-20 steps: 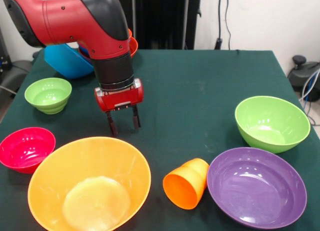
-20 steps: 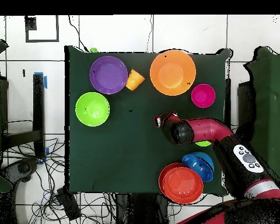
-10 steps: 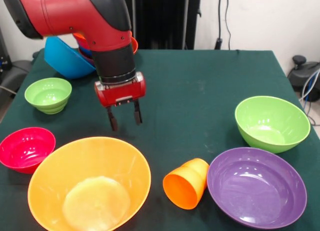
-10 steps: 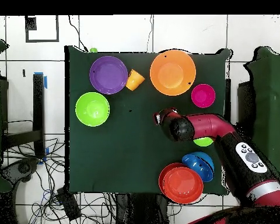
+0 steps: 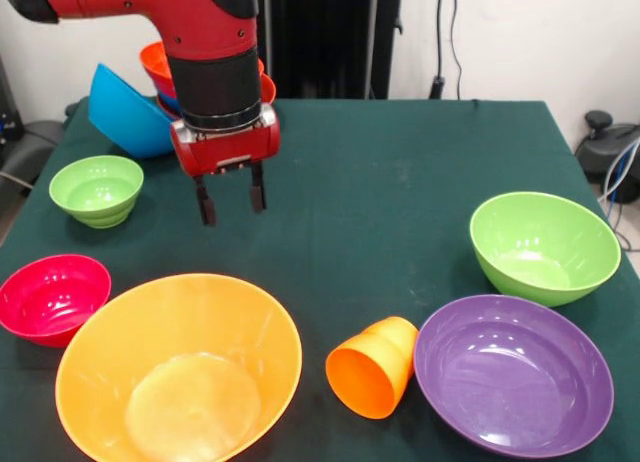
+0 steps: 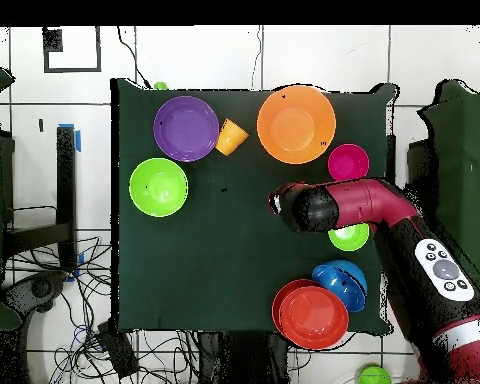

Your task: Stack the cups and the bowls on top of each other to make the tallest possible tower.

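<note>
Gripper: gripper is hanging with fingers apart, holding nothing.
Cup: orange cup is lying tipped, mouth facing near-left.
Relation: cup is sitting near-right of gripper, well apart, between orange bowl and purple bowl.

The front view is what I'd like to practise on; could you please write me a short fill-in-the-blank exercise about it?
1. The orange cup lies on its ____.
2. The cup lies between the orange bowl and the ____ bowl.
3. The gripper hangs with its jaws ____ and holds nothing.
4. The magenta bowl stands beside the ____ bowl.

Missing words: side; purple; open; orange
</note>
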